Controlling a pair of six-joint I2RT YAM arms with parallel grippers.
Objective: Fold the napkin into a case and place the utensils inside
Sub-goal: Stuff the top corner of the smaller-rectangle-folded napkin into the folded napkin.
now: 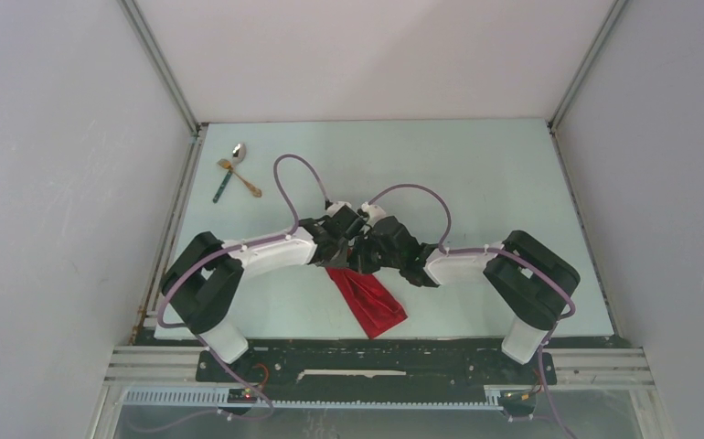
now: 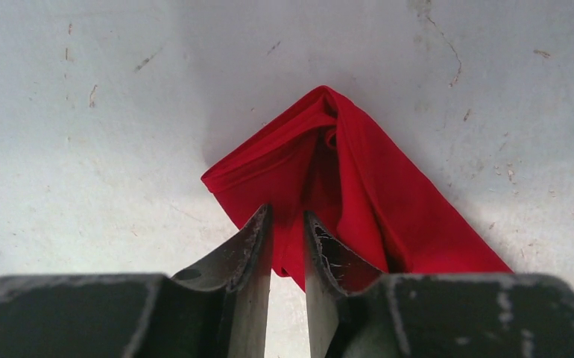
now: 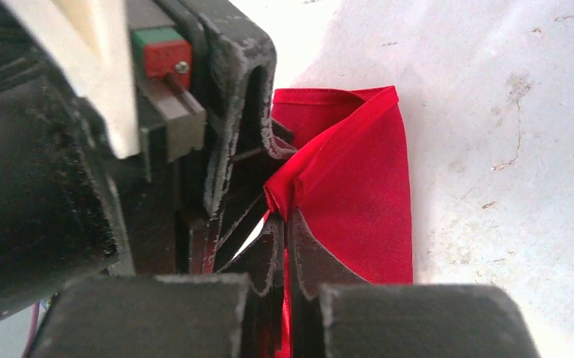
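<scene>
The red napkin (image 1: 367,300) lies folded into a narrow strip, running diagonally from under both grippers toward the near edge. My right gripper (image 3: 284,216) is shut on a raised fold at the napkin's (image 3: 358,186) upper end. My left gripper (image 2: 288,212) faces it closely, its jaws a narrow gap apart over the napkin's (image 2: 373,186) edge, with cloth and bare table showing between them. In the top view the two grippers (image 1: 357,249) meet above the cloth's far end. The utensils lie at the far left: a teal-handled silver spoon (image 1: 238,152) and a gold fork (image 1: 239,177).
The pale table (image 1: 476,183) is walled by white panels on three sides. Purple cables (image 1: 284,174) loop above both arms. The left arm's finger and wrist body (image 3: 224,112) crowd the left half of the right wrist view.
</scene>
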